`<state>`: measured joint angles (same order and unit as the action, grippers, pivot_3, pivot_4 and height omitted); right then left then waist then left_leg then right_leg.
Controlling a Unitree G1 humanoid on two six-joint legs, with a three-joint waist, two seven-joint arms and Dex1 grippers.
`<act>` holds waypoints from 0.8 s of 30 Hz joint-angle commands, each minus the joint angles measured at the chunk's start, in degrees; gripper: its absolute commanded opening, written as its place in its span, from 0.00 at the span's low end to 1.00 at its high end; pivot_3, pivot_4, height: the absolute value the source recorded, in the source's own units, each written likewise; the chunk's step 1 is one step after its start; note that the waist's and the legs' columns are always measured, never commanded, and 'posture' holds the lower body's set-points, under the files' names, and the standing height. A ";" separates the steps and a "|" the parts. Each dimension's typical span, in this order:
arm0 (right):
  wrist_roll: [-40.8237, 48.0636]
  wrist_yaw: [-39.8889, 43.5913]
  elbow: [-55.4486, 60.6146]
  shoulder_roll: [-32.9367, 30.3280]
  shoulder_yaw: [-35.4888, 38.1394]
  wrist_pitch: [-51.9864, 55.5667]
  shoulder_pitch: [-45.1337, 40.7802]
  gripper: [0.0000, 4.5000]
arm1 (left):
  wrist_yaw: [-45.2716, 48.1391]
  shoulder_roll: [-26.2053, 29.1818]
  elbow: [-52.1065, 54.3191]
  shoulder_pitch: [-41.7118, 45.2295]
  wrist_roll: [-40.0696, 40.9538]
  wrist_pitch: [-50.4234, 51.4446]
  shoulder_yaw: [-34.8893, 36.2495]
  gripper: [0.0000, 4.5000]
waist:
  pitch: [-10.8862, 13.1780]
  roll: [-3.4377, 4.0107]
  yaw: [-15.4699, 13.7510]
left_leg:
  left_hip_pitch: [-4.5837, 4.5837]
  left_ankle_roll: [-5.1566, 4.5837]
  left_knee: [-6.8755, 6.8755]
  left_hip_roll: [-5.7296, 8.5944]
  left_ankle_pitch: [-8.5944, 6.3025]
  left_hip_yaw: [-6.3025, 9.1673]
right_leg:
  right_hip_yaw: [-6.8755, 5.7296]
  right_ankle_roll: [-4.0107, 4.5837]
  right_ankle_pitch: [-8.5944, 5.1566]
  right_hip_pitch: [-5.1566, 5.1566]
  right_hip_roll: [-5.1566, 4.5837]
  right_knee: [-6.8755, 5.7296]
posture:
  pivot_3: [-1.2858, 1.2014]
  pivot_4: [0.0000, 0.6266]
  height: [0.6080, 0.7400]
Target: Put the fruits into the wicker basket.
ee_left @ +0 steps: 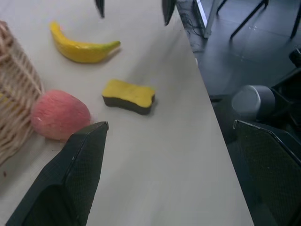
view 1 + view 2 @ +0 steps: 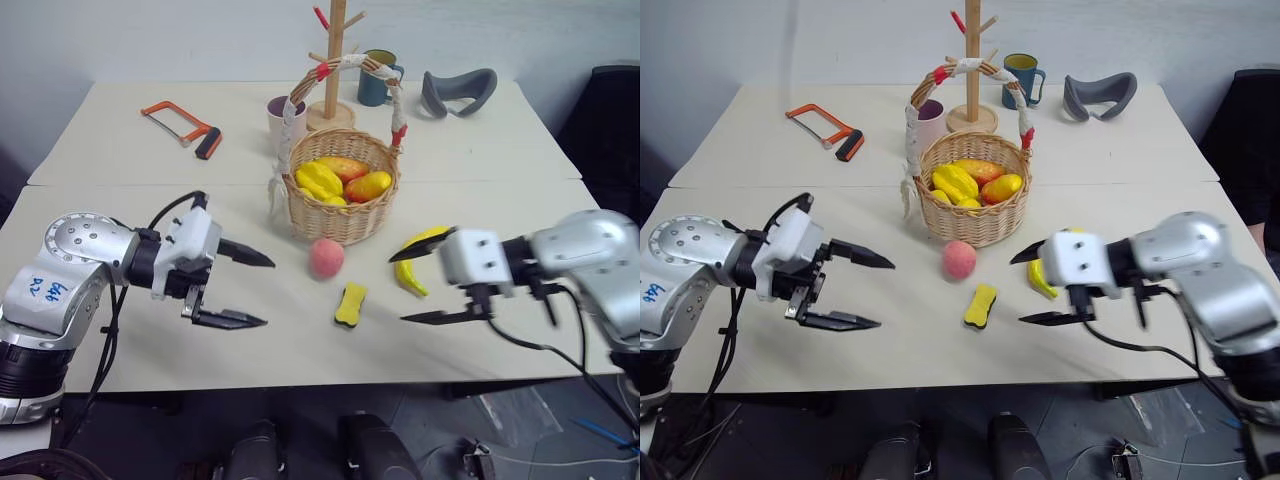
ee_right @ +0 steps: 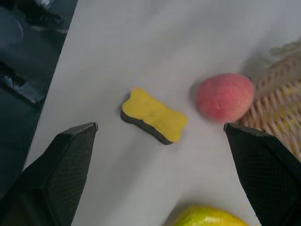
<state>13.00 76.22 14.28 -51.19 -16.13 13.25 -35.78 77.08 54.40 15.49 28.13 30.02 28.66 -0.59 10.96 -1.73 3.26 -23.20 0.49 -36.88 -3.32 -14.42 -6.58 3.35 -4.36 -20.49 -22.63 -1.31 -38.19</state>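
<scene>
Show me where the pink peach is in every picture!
Left eye: peach on the table, just in front of the basket.
Right eye: same spot.
Left wrist: beside the basket wall.
Right wrist: next to the basket.
Shared landmark: the yellow block nearby.

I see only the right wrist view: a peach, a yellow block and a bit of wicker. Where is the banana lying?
Observer: The banana lies on the table, right of the peach, partly behind the right claw.
Operator: Is the left claw holding anything?
Observer: No, the left claw is open and empty, left of the peach.
Operator: Is the basket empty?
Observer: No, the wicker basket already holds several yellow and orange fruits.
</scene>
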 commanded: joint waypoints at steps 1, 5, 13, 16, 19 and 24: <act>-6.75 2.20 -6.80 4.87 -6.24 -9.12 -4.64 0.99 | -0.05 1.13 1.71 -0.78 -0.49 -1.26 1.04 1.00 | 0.00 0.00 -0.01 | -0.01 0.01 -0.13 -0.02 -0.04 0.00 | 0.00 0.00 0.00 0.01 0.00 -0.10 | 0.52 0.24 1.00; -13.45 4.14 -18.52 10.81 -12.31 -19.73 -9.76 0.99 | -1.43 1.07 2.51 -1.79 -0.29 -0.89 2.00 1.00 | 0.01 -0.01 -0.09 | 0.01 -0.02 -0.33 -0.03 -0.09 -0.07 | 0.00 0.00 0.00 0.02 -0.02 -0.27 | 0.52 0.24 1.00; -18.12 8.36 -37.22 19.81 -16.87 -26.95 -16.20 0.99 | -4.85 0.54 5.05 -4.02 0.43 -0.17 3.72 1.00 | 0.01 -0.02 0.12 | 0.06 0.01 -0.36 -0.04 -0.10 -0.06 | -0.02 0.04 -0.02 -0.01 -0.04 -0.48 | 0.52 0.24 1.00; -17.91 11.02 -41.12 20.91 -17.21 -26.96 -17.38 0.99 | -5.68 0.57 5.51 -4.24 0.69 0.01 4.21 1.00 | 0.01 -0.02 -0.04 | 0.09 0.01 -0.39 -0.04 -0.10 -0.05 | -0.05 0.04 -0.02 0.04 -0.06 -0.49 | 0.52 0.24 1.00; -17.70 12.87 -44.28 21.79 -17.11 -26.56 -18.11 0.86 | -6.13 0.76 5.86 -4.32 1.00 0.38 4.65 1.00 | 0.00 -0.03 -0.09 | 0.12 0.00 -0.43 -0.03 -0.11 0.00 | -0.11 0.04 -0.02 0.12 -0.10 -0.50 | 0.52 0.24 1.00; -14.41 16.06 -43.74 21.43 -16.25 -21.51 -17.63 0.52 | -6.27 0.84 5.47 -4.11 0.93 0.04 4.56 1.00 | -0.02 -0.07 0.08 | 0.24 0.02 -0.43 -0.03 -0.10 0.01 | -0.10 0.04 -0.02 0.19 -0.10 -0.57 | 0.52 0.24 1.00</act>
<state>-1.53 88.37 -29.61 -28.72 -32.74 -10.64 -53.78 70.84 54.81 19.79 23.94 29.95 28.92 2.30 10.94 -1.80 3.34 -22.96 0.51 -37.30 -3.35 -14.52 -6.57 3.24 -4.31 -20.51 -22.45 -1.40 -38.79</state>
